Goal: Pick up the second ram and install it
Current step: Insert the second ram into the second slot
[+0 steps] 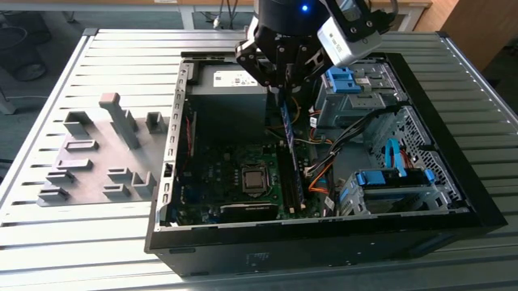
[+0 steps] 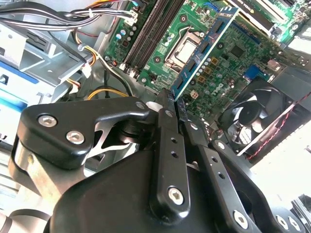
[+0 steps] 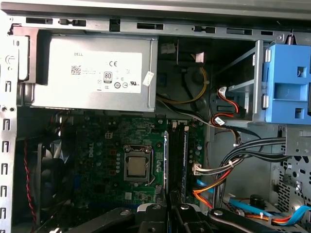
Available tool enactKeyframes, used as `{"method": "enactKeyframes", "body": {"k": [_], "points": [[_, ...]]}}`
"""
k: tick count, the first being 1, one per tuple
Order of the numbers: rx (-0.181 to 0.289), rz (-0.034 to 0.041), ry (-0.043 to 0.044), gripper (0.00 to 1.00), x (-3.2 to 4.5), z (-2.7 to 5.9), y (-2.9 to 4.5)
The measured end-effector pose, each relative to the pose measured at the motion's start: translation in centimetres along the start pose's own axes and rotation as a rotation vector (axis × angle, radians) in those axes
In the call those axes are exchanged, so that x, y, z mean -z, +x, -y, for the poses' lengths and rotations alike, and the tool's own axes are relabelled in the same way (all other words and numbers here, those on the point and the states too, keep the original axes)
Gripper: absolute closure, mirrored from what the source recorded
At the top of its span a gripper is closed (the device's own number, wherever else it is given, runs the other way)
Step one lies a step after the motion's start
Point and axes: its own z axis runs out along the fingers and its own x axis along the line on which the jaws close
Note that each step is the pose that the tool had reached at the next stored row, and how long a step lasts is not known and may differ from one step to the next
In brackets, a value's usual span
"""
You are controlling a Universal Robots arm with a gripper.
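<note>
Above the motherboard [image 1: 235, 176], the second ram [image 2: 201, 53] is held edge-on in the closed pincer [image 2: 171, 104], its long axis running along the memory slots [image 3: 177, 150] just beside the processor socket [image 3: 137, 166].

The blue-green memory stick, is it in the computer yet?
Not yet. The picking up looks done: the gripper is shut on the second ram and holds it above the motherboard inside the open computer case. In the first wrist view it lines up with the memory slots. Seating it in a slot is left.
</note>
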Motion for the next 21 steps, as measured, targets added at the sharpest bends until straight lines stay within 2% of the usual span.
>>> {"method": "enactKeyframes", "body": {"k": [21], "points": [[-0.016,0.0002,-0.0001,0.86,-0.63,0.00,-0.12]]}}
